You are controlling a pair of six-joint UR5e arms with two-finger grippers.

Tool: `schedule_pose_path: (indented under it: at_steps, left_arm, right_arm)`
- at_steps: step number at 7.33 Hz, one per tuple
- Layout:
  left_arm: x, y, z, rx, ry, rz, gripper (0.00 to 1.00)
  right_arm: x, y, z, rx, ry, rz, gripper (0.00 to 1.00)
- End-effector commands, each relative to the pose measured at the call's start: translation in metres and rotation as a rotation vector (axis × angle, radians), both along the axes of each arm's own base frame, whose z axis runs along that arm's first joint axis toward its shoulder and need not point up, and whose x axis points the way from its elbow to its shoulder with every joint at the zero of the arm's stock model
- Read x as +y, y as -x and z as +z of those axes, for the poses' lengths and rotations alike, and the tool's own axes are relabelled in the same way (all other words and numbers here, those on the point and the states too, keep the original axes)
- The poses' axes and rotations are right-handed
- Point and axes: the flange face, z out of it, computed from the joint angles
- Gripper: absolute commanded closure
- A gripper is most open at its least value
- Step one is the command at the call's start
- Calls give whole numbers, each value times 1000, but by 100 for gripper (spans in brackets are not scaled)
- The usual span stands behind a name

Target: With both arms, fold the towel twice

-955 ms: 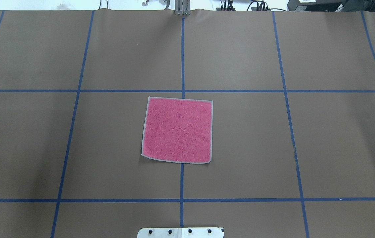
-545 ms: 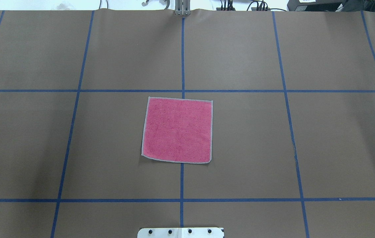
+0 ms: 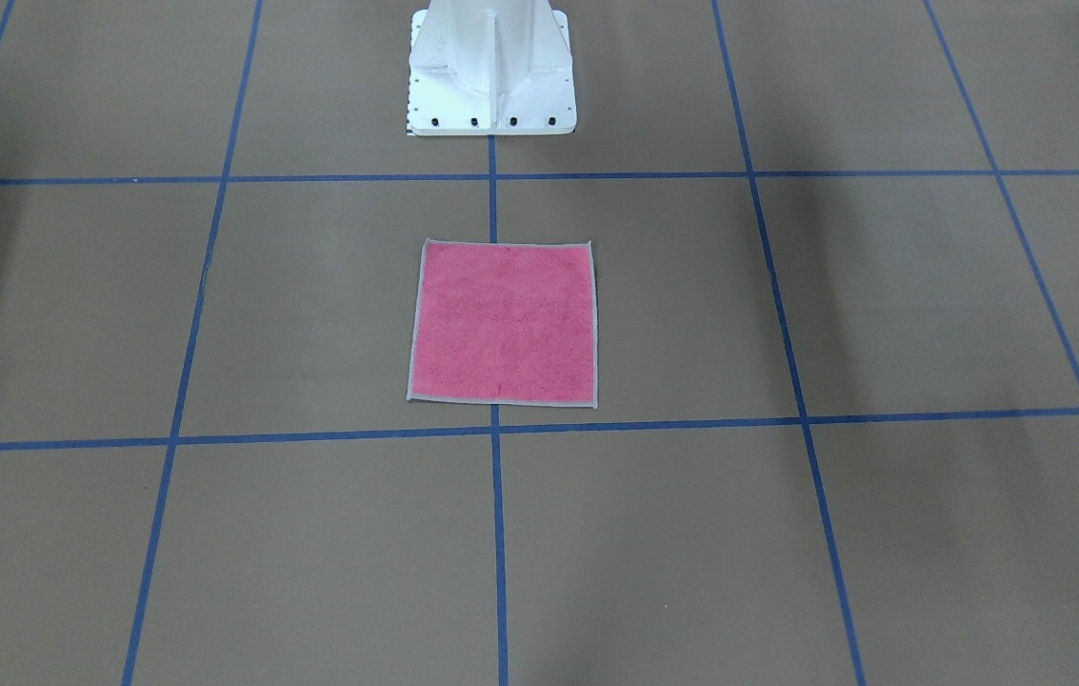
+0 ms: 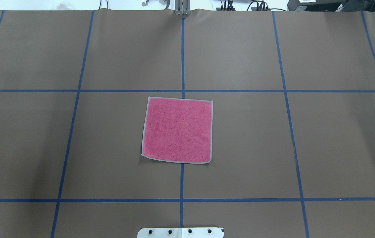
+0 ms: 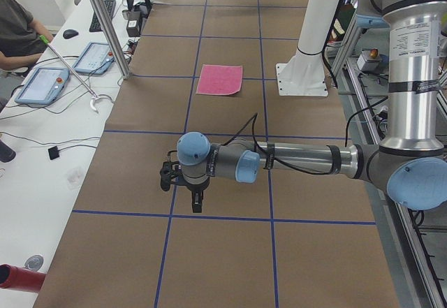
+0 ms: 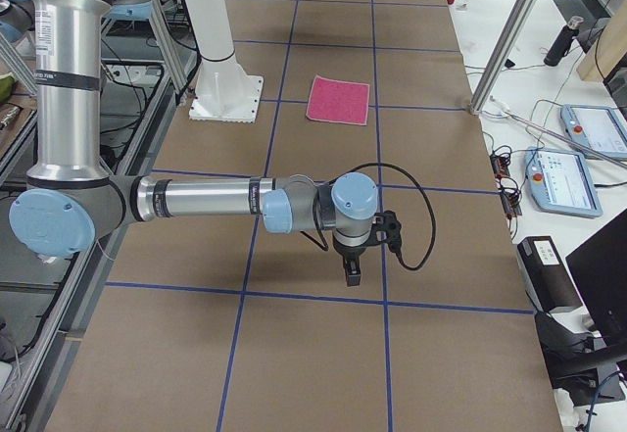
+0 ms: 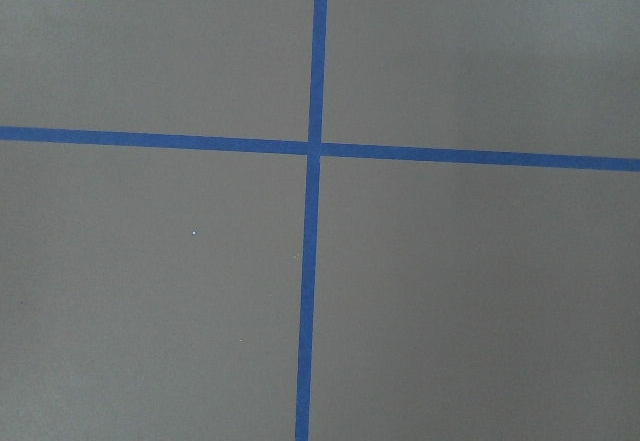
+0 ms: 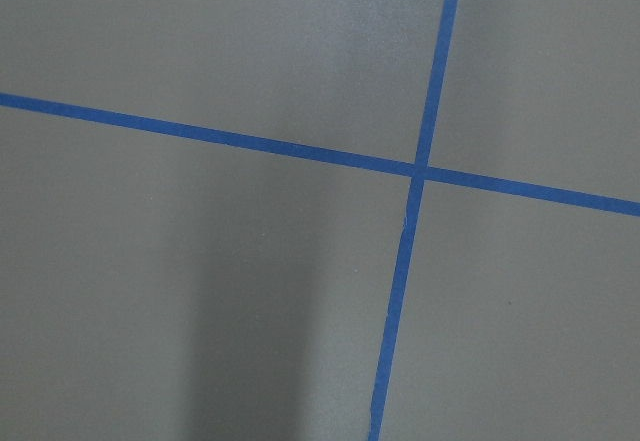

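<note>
Item: small square pink terry towel [image 4: 177,130] with light grey stitched edging, pink face up, lying flat and unfolded.
Location: middle of the brown paper-covered table [image 4: 339,138]. In the overhead view it is at 12 o'clock from the white pedestal base [image 4: 180,232], astride the central blue tape line [image 4: 182,53], with slightly more cloth on the robot's left.
Long axis: none, since the towel is square. Its edges run close to parallel with the tape grid.
Hand, left: the black two-finger left gripper [image 5: 198,204] points down over bare table. In the exterior left view the towel [image 5: 220,79] lies at 12 o'clock from it, well apart. Whether it is open or closed cannot be told.
Hand, right: the black two-finger right gripper [image 6: 351,273] also points down over bare table. In the exterior right view the towel [image 6: 339,99] lies at 12 o'clock from it, well apart. Its state cannot be told either.
Wrist views: tape crossings only, no cloth.
Nearer arm: neither, by judgement; the two stand about equally far off.
Progress: judged not begun. Each gripper must first travel inward to the corners on its own side.
</note>
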Motion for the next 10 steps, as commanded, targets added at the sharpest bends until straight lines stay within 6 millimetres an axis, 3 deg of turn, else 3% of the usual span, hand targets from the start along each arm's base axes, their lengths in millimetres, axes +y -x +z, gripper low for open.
schedule_pose_path:
  at_steps: [1,3,4,6,8,10]
  left_arm:
    - [-9,-7,19,-1,27,16,0]
    - [-21,-17,8,8,-27,30,0]
    - [-28,-18,0,11,-44,31,0]
    - [-38,-24,-17,46,-6,-12,0]
    - [-43,-55,-25,56,-5,21,0]
    - [-45,-66,-30,64,-10,-15,0]
  right_arm:
    - [-1,2,-6,-7,15,22,0]
    - [-1,2,-9,-6,11,24,0]
    - [-3,20,-17,-10,16,7,0]
    - [-4,86,-74,-72,100,82,0]
    - [-5,182,-129,-149,213,204,0]
    - [-8,284,-206,-207,372,288,0]
